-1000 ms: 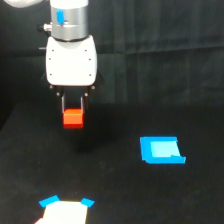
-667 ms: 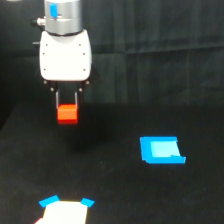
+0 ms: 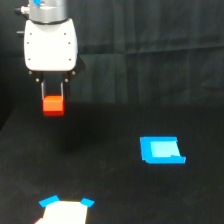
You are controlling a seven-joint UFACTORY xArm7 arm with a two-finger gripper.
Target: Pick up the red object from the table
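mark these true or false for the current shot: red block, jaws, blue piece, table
1. The red object is held between the gripper jaws. True.
2. The red object rests on the table. False: it hangs above the surface, carried by the gripper.
3. The flat blue piece lies on the table toward the exterior view's right of the gripper. True.
4. The blue piece is stacked on the red object. False: they are well apart.
5. A white shape with blue corners sits at the bottom edge. True.
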